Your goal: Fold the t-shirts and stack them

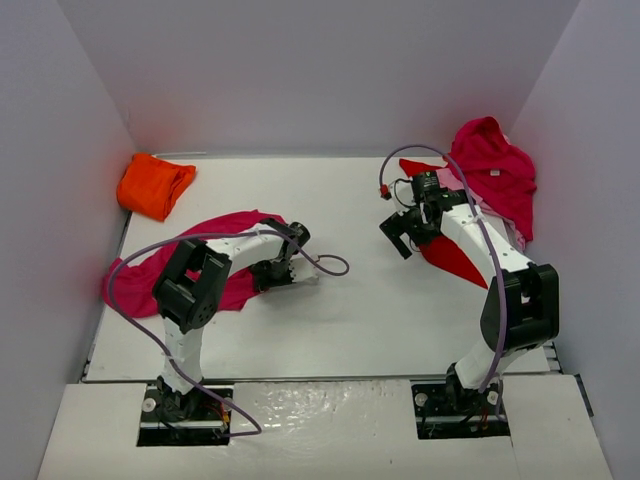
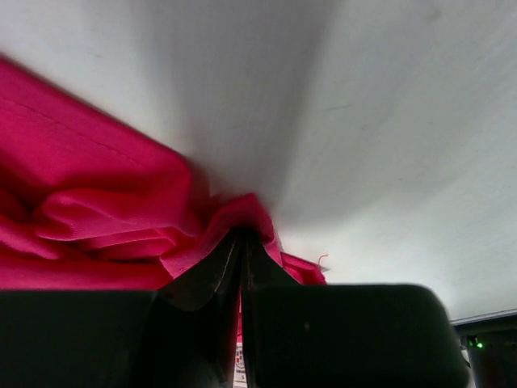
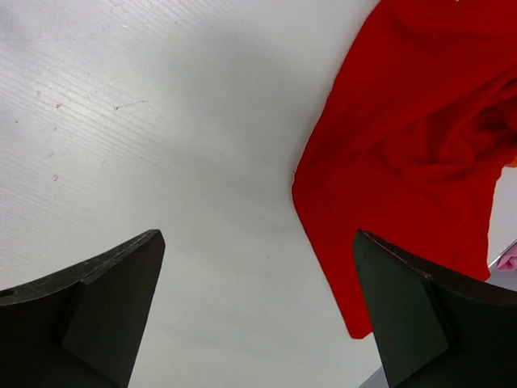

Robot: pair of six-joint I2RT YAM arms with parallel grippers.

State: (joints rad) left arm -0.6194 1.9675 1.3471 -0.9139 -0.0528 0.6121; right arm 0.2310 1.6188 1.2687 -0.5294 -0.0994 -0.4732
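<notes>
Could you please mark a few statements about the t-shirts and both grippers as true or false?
1. The left gripper has its jaws shut on a magenta t-shirt. True.
2. The right gripper holds the red t-shirt. False: its jaws stand open and empty, with the shirt beside them.
3. The orange t-shirt lies near the far left corner of the table. True.
4. The orange t-shirt is stacked on that magenta t-shirt. False: it rests directly on the table.

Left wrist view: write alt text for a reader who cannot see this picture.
Close up, the left claw is shut on a bunched fold of the magenta t-shirt, which fills the left of the picture. Beyond it lies the white table.
</notes>
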